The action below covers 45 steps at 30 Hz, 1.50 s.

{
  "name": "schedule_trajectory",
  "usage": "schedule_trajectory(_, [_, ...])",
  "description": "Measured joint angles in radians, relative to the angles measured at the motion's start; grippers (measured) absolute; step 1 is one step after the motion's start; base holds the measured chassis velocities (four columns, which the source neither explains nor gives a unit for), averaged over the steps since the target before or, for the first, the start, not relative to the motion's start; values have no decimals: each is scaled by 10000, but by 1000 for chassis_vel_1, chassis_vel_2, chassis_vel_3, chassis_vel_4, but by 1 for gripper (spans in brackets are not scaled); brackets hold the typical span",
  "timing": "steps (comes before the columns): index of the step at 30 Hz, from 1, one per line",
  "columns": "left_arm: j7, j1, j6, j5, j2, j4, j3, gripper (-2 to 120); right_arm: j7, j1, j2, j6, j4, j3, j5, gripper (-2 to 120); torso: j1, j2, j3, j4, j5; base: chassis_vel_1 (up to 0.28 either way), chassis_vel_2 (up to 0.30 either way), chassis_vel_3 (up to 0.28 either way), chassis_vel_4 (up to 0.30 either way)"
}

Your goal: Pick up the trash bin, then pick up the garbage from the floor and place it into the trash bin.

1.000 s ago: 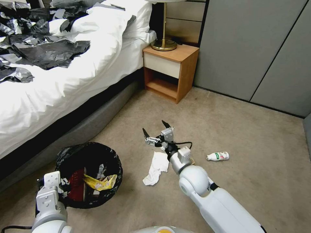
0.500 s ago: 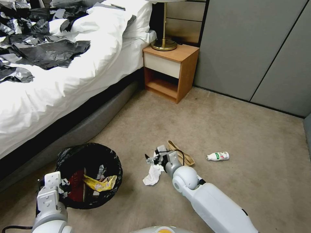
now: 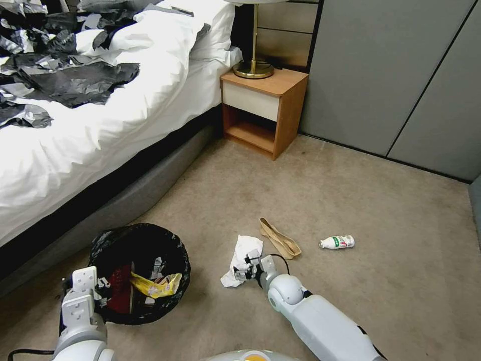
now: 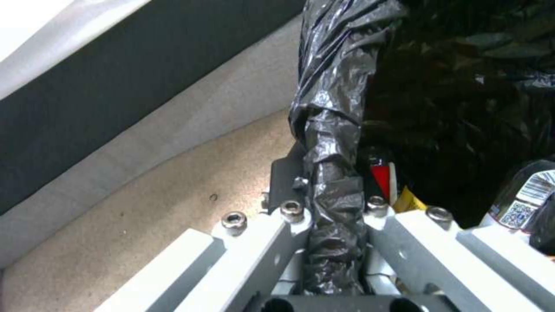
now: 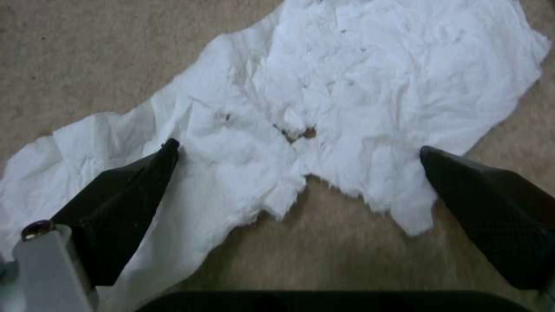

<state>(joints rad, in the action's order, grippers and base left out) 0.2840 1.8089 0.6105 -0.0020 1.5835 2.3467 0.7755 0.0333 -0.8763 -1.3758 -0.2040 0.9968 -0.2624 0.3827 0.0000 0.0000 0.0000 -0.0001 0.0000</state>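
Observation:
The trash bin point(image 3: 140, 273), lined with a black bag, sits on the carpet beside the bed; a yellow wrapper point(image 3: 156, 284) and a red one lie inside. My left gripper point(image 3: 96, 289) is shut on its left rim, and in the left wrist view its fingers point(image 4: 292, 212) pinch the bag-covered rim point(image 4: 332, 173). The garbage on the floor is a crumpled white paper point(image 3: 241, 253), a brown paper bag point(image 3: 279, 239) and a small bottle point(image 3: 336, 242). My right gripper point(image 3: 245, 268) hangs open just above the white paper point(image 5: 347, 86), its black fingertips point(image 5: 168, 151) straddling it.
The bed point(image 3: 100, 115) with white bedding and black bags runs along the left. A wooden nightstand point(image 3: 263, 108) with a lamp point(image 3: 253, 67) stands at the back. Grey wall panels point(image 3: 391, 75) close the right side. Open carpet lies around the bottle.
My right arm has drawn back toward me and dropped onto the white paper, uncovering the brown paper bag. The left gripper and bin shifted only slightly.

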Motion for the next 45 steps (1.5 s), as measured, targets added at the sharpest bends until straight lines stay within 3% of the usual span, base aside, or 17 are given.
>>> schedule_trajectory(7, [0,83,-5,24,3,15,2,1,-390,264,-257,416,-740,115,-300,99,-1,2,-2,-2,-3,0,0,0,0])
schedule_trajectory(11, [0,143,-20,38,15,72,-2,1,-479,297,-274,580,-850,159,-443,90,-1,2,-2,-4,-3,0,0,0,0])
schedule_trajectory(34, [-1,0,-35,54,44,65,-34,1,-351,286,-253,688,-669,126,-558,32,0,0,1,5,5,0,0,0,0])
schedule_trajectory(41, [-6,-50,-35,48,41,23,-39,1,-259,292,-238,804,-515,98,-691,2,0,-1,2,2,0,0,0,0,0])
schedule_trajectory(45, [-11,-63,-35,45,35,13,-39,1,-208,278,-201,890,-265,110,-737,0,0,-1,2,0,-1,0,0,0,0])
